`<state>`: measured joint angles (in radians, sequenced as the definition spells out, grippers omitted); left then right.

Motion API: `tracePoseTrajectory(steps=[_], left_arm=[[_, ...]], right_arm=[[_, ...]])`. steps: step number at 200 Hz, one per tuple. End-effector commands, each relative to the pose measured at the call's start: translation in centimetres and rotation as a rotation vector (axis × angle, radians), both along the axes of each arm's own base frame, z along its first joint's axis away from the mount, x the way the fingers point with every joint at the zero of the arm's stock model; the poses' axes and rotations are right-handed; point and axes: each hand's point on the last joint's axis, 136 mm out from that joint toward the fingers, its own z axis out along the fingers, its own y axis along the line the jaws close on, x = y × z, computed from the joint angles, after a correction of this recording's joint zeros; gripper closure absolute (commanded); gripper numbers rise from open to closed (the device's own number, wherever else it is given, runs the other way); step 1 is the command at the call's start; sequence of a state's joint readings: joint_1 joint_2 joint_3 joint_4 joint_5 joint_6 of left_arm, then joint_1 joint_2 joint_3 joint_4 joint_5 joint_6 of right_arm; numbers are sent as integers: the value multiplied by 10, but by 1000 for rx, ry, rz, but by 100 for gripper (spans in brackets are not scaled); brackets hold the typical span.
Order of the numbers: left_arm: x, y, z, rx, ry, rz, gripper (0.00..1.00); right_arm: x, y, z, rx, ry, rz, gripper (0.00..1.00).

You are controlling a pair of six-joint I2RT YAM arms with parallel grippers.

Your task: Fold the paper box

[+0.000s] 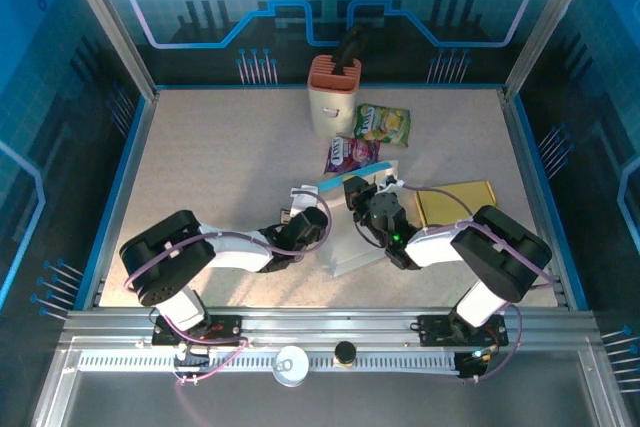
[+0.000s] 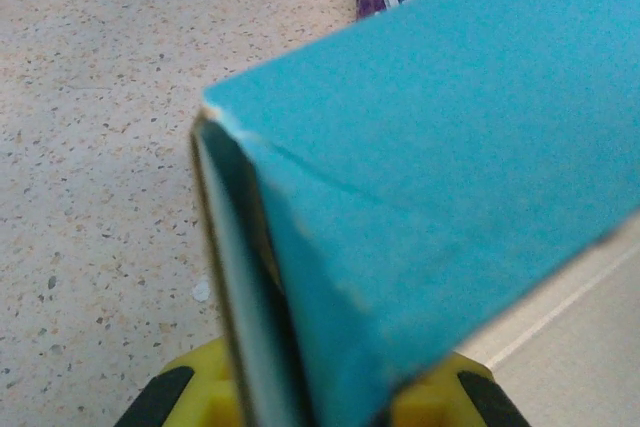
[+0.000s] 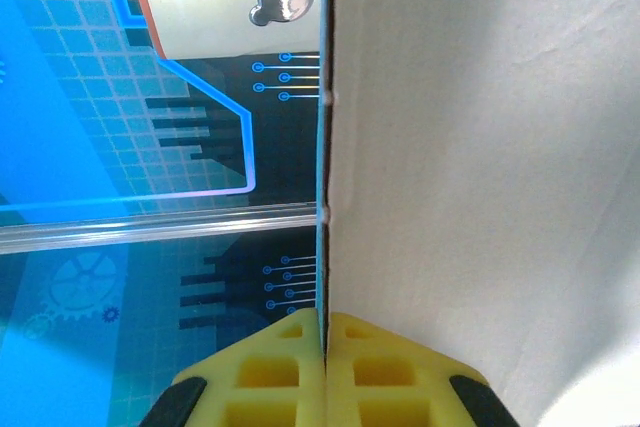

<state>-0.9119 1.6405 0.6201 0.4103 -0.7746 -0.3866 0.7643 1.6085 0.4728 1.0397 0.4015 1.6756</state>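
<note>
Top external: left arm [image 1: 235, 250] and right arm [image 1: 440, 242] folded inward, left gripper [image 1: 322, 217], right gripper [image 1: 355, 188] both clamped on paper box [image 1: 350, 252].

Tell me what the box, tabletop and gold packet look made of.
The box looks like thin card, matte teal outside and pale inside; it shows a crease line and a scuffed, fibrous edge. The tabletop is hard-looking, speckled beige, possibly stone-look laminate, though that is unclear. The gold packet is probably foil or metallised film, judging by its sheen.
</note>
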Motion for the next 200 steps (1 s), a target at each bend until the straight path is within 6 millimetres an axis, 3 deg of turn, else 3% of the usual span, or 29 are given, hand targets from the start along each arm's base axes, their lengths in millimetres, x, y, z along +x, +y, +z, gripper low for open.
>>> tracePoseTrajectory(steps=[1,30,64,108,139,155,182,200], left_arm=[[10,-17,24,-83,-60,24,91],[13,-24,26,-91,-65,0,100],[16,-28,26,-85,-61,5,100],[18,-9,25,-27,-45,124,100],[15,3,25,56,-42,126,100],[13,13,25,83,-35,125,100],[11,28,28,118,-35,85,100],[13,39,28,120,-24,44,100]], right_arm=[[-23,22,-23,-64,83,122,100],[-23,22,-20,-67,82,123,100],[-23,24,-21,-52,88,128,100],[-24,25,-16,-55,83,141,100],[-26,13,3,-126,62,172,59],[-29,0,14,-223,76,197,43],[-36,-23,39,-316,44,238,31],[-41,-42,52,-370,18,273,30]])
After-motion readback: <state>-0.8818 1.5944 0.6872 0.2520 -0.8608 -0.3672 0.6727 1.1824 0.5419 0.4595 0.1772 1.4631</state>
